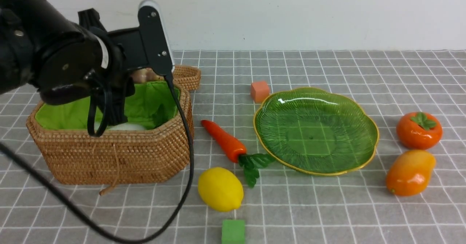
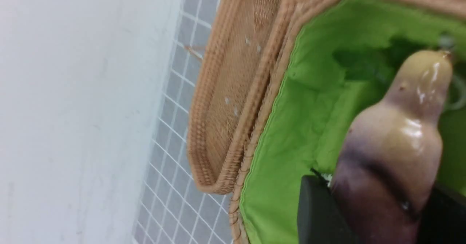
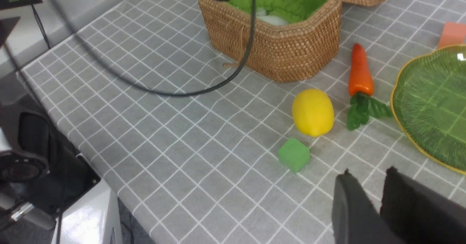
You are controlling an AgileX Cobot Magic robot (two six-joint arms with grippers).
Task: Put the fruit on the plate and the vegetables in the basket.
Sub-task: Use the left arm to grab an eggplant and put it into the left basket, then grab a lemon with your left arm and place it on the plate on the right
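**Grey grid tabletop: lotus root at the basket, fruit all off the plate**

Tabletop (image 1: 327,207) has a grey checked cloth, with a white wall (image 1: 291,14) behind. The wicker basket (image 1: 109,156) sits on the left, its lid (image 1: 187,77) flipped open behind it. The left fingers (image 2: 316,211) pinch the dark end of the lotus root, whose pale tip points into the green lining. Can't tell if it touches the bottom. A white radish (image 1: 125,126) lies inside the basket.

The carrot (image 1: 224,140) lies on the tabletop between basket and plate (image 1: 316,131), leaves toward the plate rim. The lemon (image 1: 220,188) is just in front of the carrot, and the green cube (image 1: 233,231) is near the lemon at the front edge. The orange cube (image 1: 259,91) sits just behind the plate's left rim. The persimmon (image 1: 418,131) and mango (image 1: 409,172) are on the tabletop right of the plate, close together.

The right fingers (image 3: 353,215) are slightly apart with a narrow gap, hanging above the tabletop near the green cube.
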